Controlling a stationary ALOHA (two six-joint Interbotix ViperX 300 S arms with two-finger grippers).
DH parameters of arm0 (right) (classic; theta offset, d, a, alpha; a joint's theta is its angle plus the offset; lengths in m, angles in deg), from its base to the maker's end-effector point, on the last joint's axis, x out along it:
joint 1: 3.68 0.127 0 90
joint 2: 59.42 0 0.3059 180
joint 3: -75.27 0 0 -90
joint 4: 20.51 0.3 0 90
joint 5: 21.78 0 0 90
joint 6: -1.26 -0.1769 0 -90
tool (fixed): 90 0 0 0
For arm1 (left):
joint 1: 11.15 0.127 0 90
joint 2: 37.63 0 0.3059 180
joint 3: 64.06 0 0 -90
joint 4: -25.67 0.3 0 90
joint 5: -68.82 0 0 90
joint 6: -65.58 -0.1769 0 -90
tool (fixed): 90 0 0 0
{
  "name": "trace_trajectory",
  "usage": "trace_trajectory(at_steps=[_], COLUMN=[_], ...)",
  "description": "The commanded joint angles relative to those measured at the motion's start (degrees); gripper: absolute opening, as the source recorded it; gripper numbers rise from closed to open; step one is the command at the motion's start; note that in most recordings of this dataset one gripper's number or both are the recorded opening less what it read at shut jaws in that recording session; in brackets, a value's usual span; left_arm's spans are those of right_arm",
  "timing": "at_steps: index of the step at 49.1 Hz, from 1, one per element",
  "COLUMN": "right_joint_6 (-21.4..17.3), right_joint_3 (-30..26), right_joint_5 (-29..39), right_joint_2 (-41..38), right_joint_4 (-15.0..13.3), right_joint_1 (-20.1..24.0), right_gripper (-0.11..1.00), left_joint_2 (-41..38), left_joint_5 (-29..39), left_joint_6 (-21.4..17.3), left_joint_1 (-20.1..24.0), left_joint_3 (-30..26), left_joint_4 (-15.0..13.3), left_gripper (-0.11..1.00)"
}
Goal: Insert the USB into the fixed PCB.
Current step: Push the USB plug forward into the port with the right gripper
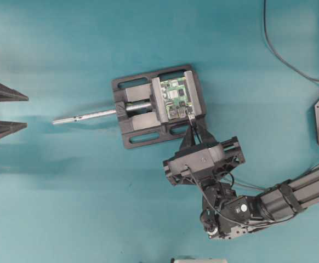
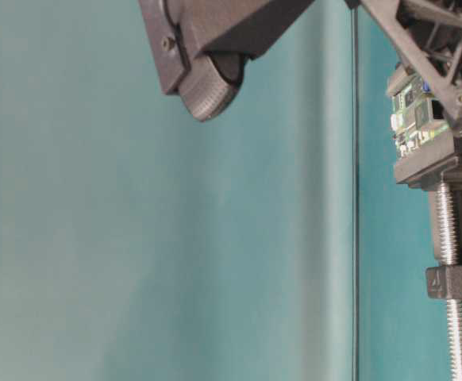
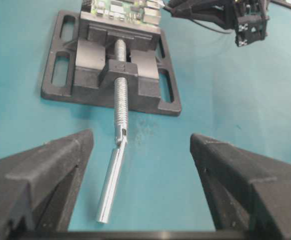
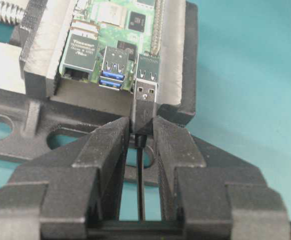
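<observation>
Your right hand (image 4: pixel 141 131) pinches the USB (image 4: pixel 144 102) at centre frame, its metal tip meeting the fixed PCB (image 4: pixel 118 42) port, depth hidden, while your left hand (image 3: pixel 140 187) sits spread over the bench (image 3: pixel 235 100).

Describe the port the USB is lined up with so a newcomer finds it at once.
Find the black vise clamping the green PCB. On the board's near edge, the USB in the right tool meets the dark port, right of the blue ports.

The USB (image 4: pixel 144 102) meets the fixed PCB (image 4: pixel 113 37), clamped in the vise (image 4: pixel 178 60).
</observation>
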Motion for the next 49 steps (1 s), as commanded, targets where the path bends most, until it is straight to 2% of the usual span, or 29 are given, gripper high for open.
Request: trace_trajectory(at_steps=[1, 12, 49], right_joint_6=[0.18, 1.32, 1.05], right_joint_3=[-0.79, -0.53, -0.44], right_joint_5=[-0.35, -0.44, -0.26], right_joint_2=[3.08, 3.69, 2.11], right_joint_4=[-0.26, -0.26, -0.44], right_joint_1=[-1.23, -1.23, -3.08], right_gripper=[0.21, 0.21, 0.21], left_joint_2=[-0.97, -0.97, -0.97], left_joint_5=[-0.26, -0.26, -0.26], left_joint_6=[0.70, 0.70, 0.70], left_joint_1=[0.00, 0.00, 0.00], left_joint_3=[-0.70, -0.70, -0.70], left_joint_4=[0.18, 0.09, 0.09], left_gripper=[0.95, 0.95, 0.95])
